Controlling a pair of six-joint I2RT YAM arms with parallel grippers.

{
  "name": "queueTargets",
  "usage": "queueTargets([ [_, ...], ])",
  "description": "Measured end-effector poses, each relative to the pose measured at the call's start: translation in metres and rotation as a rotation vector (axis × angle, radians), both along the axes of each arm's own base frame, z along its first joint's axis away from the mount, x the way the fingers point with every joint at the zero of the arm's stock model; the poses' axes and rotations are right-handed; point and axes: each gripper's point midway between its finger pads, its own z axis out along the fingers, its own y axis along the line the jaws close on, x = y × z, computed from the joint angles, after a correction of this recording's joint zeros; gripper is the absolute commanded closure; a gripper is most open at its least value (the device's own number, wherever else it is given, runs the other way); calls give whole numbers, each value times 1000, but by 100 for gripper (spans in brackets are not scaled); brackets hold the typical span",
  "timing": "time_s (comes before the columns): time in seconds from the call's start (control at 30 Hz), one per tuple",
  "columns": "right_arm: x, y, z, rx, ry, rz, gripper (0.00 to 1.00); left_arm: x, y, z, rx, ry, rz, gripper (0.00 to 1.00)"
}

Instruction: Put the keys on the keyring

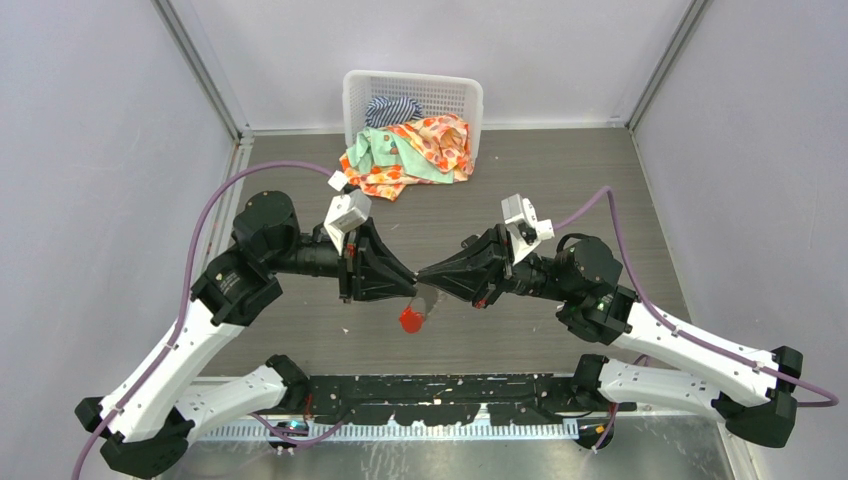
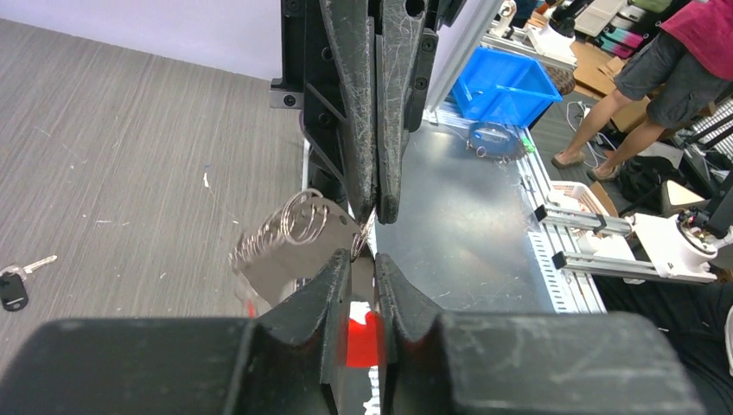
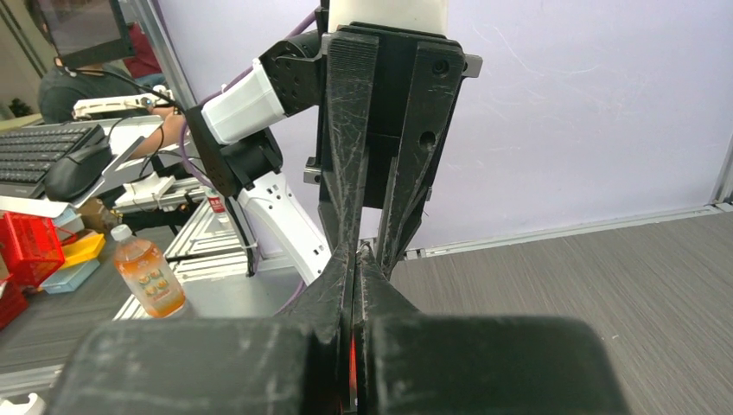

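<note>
My left gripper (image 1: pixel 410 277) and right gripper (image 1: pixel 426 274) meet tip to tip above the table's middle. The right one is shut on the keyring (image 2: pixel 296 221) and holds it up; the left is part open. Its wire coils and silvery pieces fan out below the gripper tips. The ring's red tag (image 1: pixel 410 320) hangs below the tips and shows red through the finger gap (image 2: pixel 363 339). The right gripper (image 3: pixel 356 256) pinches thin metal at its tips. The black-headed key (image 2: pixel 12 288) lies on the table right of the middle, just behind the right gripper. The red-headed key is out of view.
A white basket (image 1: pixel 455 90) of clothes stands at the back wall, with cloth (image 1: pixel 405 155) spilling forward onto the table. Grey walls close in both sides. A metal strip (image 1: pixel 460 440) runs along the near edge.
</note>
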Motion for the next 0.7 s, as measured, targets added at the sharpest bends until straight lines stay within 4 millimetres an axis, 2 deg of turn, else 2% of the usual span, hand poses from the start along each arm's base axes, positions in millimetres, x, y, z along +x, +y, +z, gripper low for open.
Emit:
queueTargets([
  [0.07, -2, 0, 0, 3, 0, 9, 99, -1, 1, 1, -2, -2, -4, 91],
  [0.17, -4, 0, 2, 10, -1, 21, 99, -2, 2, 1, -4, -4, -8, 90],
  [0.23, -5, 0, 1, 9, 2, 27, 99, -2, 2, 1, -4, -6, -7, 84],
  [0.3, -6, 0, 0, 7, 6, 33, 99, -2, 3, 0, -1, -11, -4, 72],
  [0.37, -7, 0, -2, 3, 8, 40, 99, -1, 5, 0, 0, -22, 5, 68],
  [0.7, -13, 1, -5, -12, 7, 74, 99, -2, 12, 3, -9, -39, 28, 69],
])
